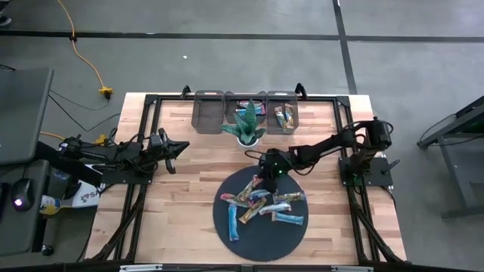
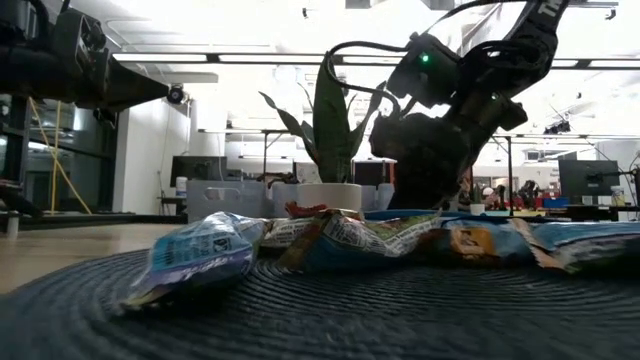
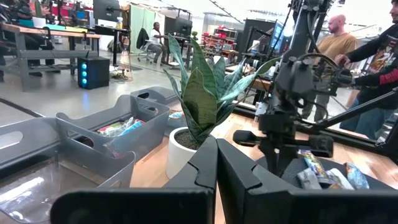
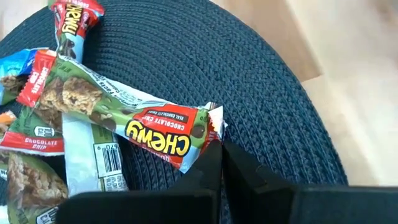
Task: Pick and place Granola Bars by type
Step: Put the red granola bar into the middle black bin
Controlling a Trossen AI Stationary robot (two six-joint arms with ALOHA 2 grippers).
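High view first, working from the left of the frame: the left gripper (image 1: 175,148) waits at centre left, well apart from the action, its arm stretched level over bare wood. The left wrist view shows its two fingers pressed together with nothing between them.

Moving to the middle, the potted plant (image 1: 243,125) stands in front of the row of grey bins (image 1: 246,110) at the top edge of the table, and two of those bins already hold wrappers. Below the plant lies the round dark mat (image 1: 295,234), with the Granola Bars (image 1: 261,202) heaped across its upper middle.

Now to the right: the right arm reaches in from centre right, elbow bent, wrist tipped down, and the right gripper (image 1: 261,180) sits at the mat's upper edge, by far the nearer of the two to the heap.

Right wrist view gives the key relation. The green Chewy bar (image 4: 134,118) runs on a diagonal from the upper left of that frame down to the lower middle, and its crimped end meets the fingertips (image 4: 214,158) there. The fingers are drawn together right at that crimp; whether they actually have the wrapper's edge pinched is hard to say, as the wrapper seems to stop just at the tips. The bar's long axis slants well off to the left of the claw's line, so any lift likely drags it out lengthwise from the pile.
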